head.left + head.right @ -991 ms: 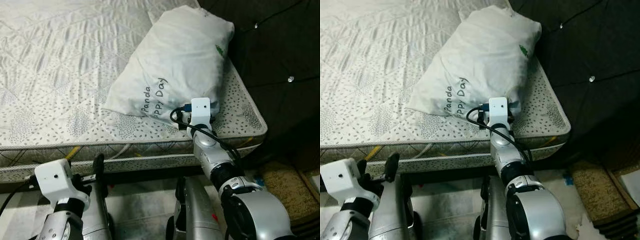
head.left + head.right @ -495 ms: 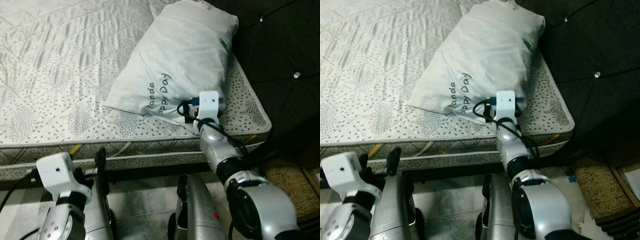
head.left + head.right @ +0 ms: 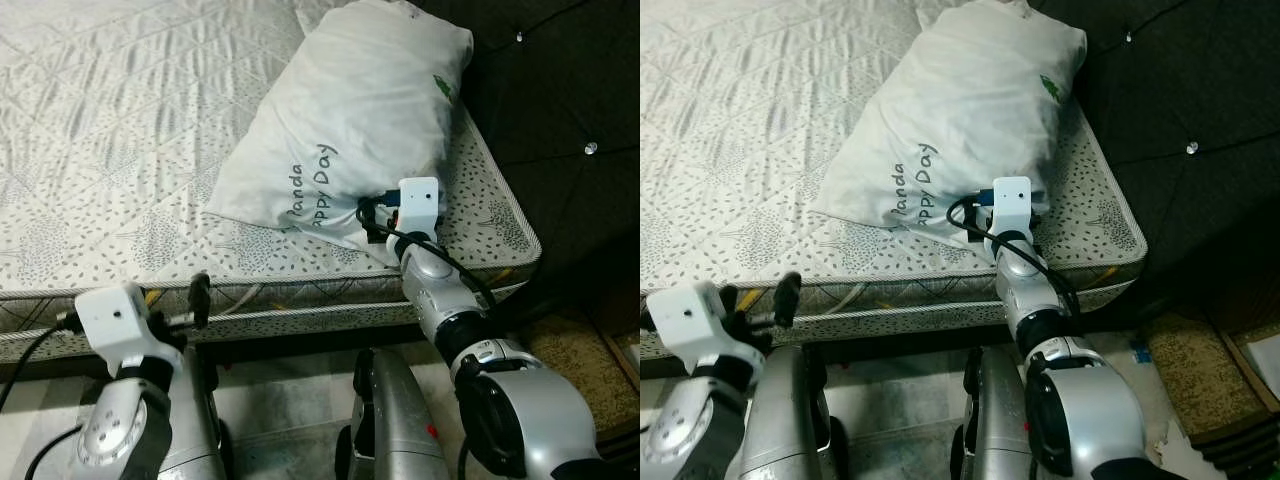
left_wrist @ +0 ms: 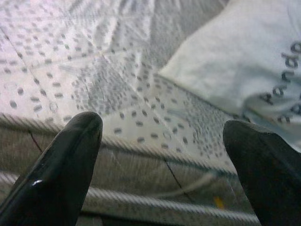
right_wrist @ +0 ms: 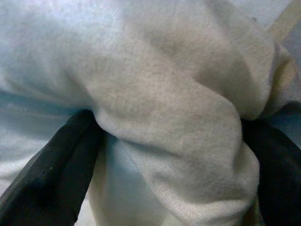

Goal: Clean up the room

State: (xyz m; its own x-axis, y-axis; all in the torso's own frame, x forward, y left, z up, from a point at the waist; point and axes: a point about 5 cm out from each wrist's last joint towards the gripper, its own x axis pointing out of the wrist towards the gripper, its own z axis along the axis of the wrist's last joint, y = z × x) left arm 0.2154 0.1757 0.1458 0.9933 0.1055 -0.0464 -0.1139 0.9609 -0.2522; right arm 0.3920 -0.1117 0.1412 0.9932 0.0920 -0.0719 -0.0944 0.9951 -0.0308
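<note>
A white pillow (image 3: 350, 120) printed "Panda Happy Day" lies slanted on the patterned mattress (image 3: 110, 140), its far end at the dark headboard. My right arm reaches over the bed's near edge, its wrist (image 3: 418, 205) at the pillow's near corner. In the right wrist view the right gripper (image 5: 169, 155) is open, with a bunched fold of pillow fabric (image 5: 164, 84) filling the gap between its wide-apart fingers (image 5: 51, 174). My left gripper (image 4: 162, 141) is open and holds nothing, level with the mattress's front edge (image 4: 141, 146).
A dark tufted headboard (image 3: 560, 90) runs along the bed's right side. A brown rug (image 3: 575, 350) lies on the floor at the lower right. Pale floor (image 3: 290, 400) shows below the bed's front edge, between my legs.
My left gripper has risen slightly at the mattress edge. The right wrist has edged right along the pillow's corner. The camera has shifted a little.
</note>
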